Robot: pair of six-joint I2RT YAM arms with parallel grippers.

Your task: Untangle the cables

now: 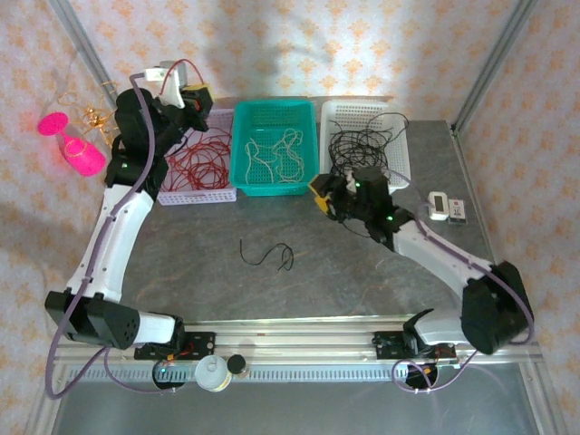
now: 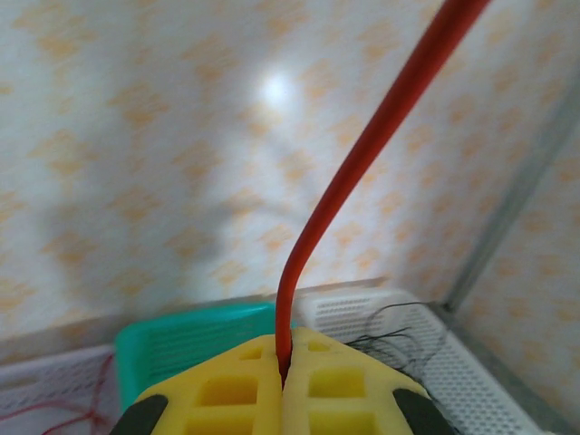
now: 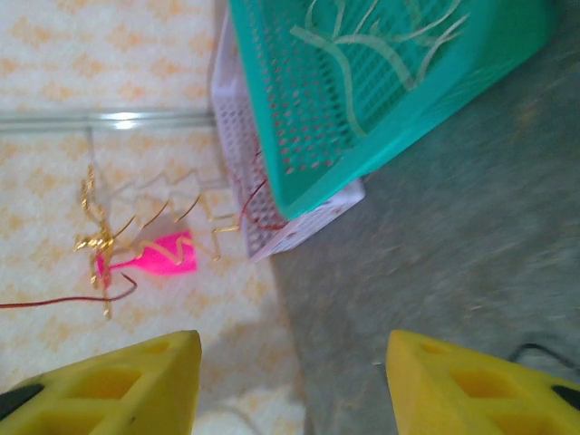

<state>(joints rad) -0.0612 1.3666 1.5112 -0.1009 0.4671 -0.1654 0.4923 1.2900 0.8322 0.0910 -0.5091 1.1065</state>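
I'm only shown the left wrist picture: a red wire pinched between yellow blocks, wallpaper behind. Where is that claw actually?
Observer: From above, the left claw holding that red cable is raised by the far end of a pale basket of more red cables.
Visitor: Is the other arm busy?
Observer: No; the right claw is open and holding nothing.
Visitor: Anything lying on the table?
Observer: One loose black strand lies on the table, apart from both claws.
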